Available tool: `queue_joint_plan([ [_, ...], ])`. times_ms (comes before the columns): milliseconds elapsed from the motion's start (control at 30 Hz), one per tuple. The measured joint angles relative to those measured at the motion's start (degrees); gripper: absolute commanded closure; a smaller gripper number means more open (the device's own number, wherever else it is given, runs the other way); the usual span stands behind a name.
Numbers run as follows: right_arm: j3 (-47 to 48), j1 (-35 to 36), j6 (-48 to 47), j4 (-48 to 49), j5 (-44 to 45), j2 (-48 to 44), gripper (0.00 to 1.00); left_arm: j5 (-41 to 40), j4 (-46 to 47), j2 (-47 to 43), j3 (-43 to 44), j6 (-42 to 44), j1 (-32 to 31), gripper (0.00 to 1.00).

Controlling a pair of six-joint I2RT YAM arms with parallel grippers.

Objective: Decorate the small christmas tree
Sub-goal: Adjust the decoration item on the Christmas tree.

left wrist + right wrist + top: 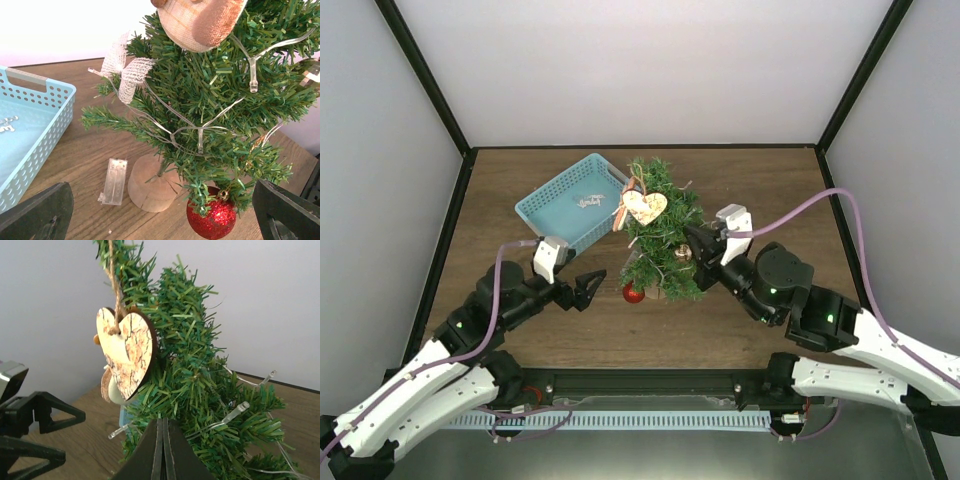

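Left gripper stands wide and empty just beside the small christmas tree at the centre of the bench; right gripper is fully closed at its foliage.

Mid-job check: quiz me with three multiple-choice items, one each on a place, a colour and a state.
1. In the top view, the basket lies where from the small christmas tree? A left B right C beneath it
2. The bauble hanging low on the tree is: A gold B red C blue
3. The left gripper is: A open B shut on the bauble C shut on the basket
Answers: A, the basket sits left of the tree; B, red glitter shows; A, its fingers stand wide apart, empty.
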Motion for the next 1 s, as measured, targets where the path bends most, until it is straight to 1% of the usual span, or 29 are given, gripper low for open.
queue_joint_plan([
  [167, 1.62, 0.00, -4.24, -1.70, -0.52, 2.05, 0.99, 0.28, 0.15, 0.00, -0.02, 0.13, 0.00, 0.01],
  [333, 4.35, 0.00, -7.23, -4.17, 0.87, 3.98, 0.99, 0.50, 0.17, 0.13, -0.02, 0.20, 0.00, 0.01],
  [700, 4.48, -0.07, -9.75, -5.90, 4.24, 2.25, 0.99, 0.68, 0.20, 0.24, -0.04, 0.44, 0.00, 0.01],
  [1000, 3.80, -1.27, -11.67, -5.33, 4.57, 2.23, 0.99, 0.72, 0.22, 0.33, -0.07, 0.44, 0.00, 0.01],
])
